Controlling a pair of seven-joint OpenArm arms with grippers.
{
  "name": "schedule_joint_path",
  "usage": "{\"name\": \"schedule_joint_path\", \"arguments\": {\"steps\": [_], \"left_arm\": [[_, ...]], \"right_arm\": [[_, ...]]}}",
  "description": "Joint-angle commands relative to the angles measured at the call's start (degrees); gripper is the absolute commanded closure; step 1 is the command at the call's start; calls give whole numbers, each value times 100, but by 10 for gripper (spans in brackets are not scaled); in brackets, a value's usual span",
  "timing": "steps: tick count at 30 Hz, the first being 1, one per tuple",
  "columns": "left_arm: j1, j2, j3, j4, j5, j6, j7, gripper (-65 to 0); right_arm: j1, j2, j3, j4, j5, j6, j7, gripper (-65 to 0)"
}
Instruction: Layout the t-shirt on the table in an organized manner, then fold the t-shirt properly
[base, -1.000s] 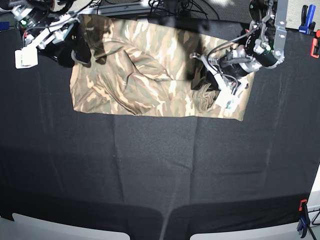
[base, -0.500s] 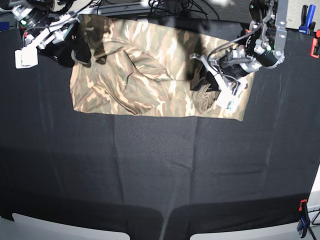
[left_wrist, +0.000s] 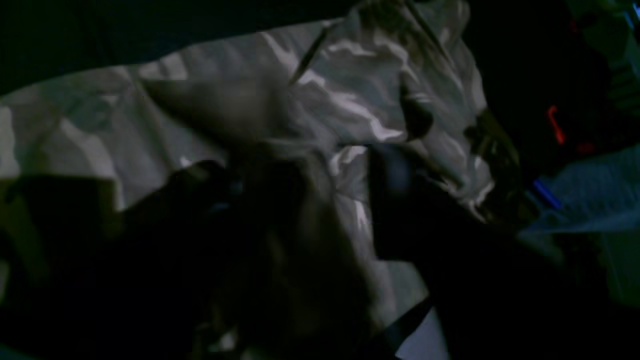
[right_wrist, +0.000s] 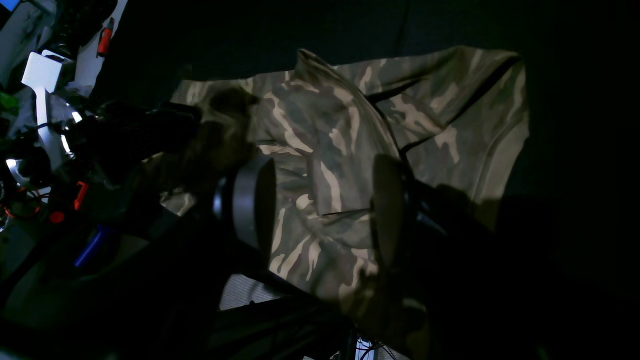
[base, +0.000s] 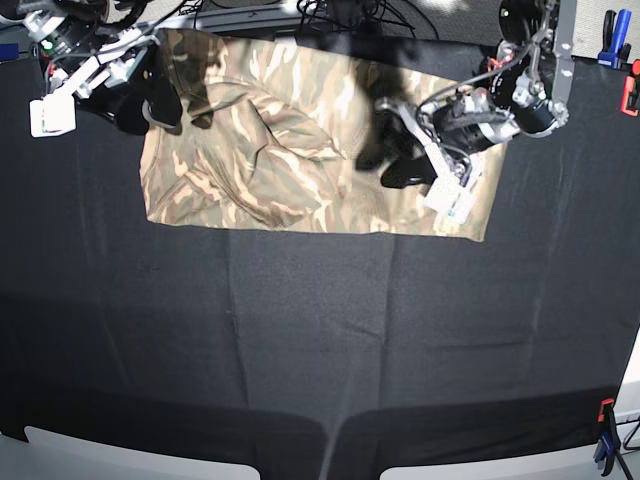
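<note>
Left end effector (base: 388, 150) open above the t-shirt (base: 290, 150).

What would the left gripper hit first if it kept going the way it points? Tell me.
Most likely the camouflage-print cloth t-shirt. The left gripper has its jaws apart, aimed across the shirt just above it; depth is unclear, but cloth fills the wrist view between the fingers.

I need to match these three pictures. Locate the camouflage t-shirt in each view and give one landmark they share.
Base: the camouflage t-shirt lies along the far edge of the black-covered table, top centre.
Left wrist: it fills the upper middle, dim and blurred.
Right wrist: it spreads across the centre, from upper right to lower middle.
Shared landmark: the shirt's camouflage print against the black cloth.
</note>
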Motion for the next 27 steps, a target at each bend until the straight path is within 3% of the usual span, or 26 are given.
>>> {"name": "schedule_joint_path", "arguments": {"steps": [1, 7, 13, 16, 23, 27], "left_arm": [[-46, -4, 4, 105, -96, -63, -136, -346], [-46, -7, 4, 105, -94, -66, -136, -348], [-44, -7, 4, 105, -94, -63, -133, -348], [-44, -7, 4, 105, -94, -63, -131, -348], [-46, -7, 4, 105, -92, -63, -131, -348], [-46, -7, 4, 105, -92, -63, -133, -348]], "right_arm": [[-17, 33, 24, 111, 162, 32, 149, -304], [0, 33, 26, 111, -20, 32, 179, -304], [372, 33, 37, 109, -1862, 32, 345, -330], [651, 31, 35, 101, -2321, 32, 352, -389], [1499, 35, 35, -345, -3676, 2, 1394, -390], [2076, 44, 35, -1038, -3757, -74, 1408, -390]]}}
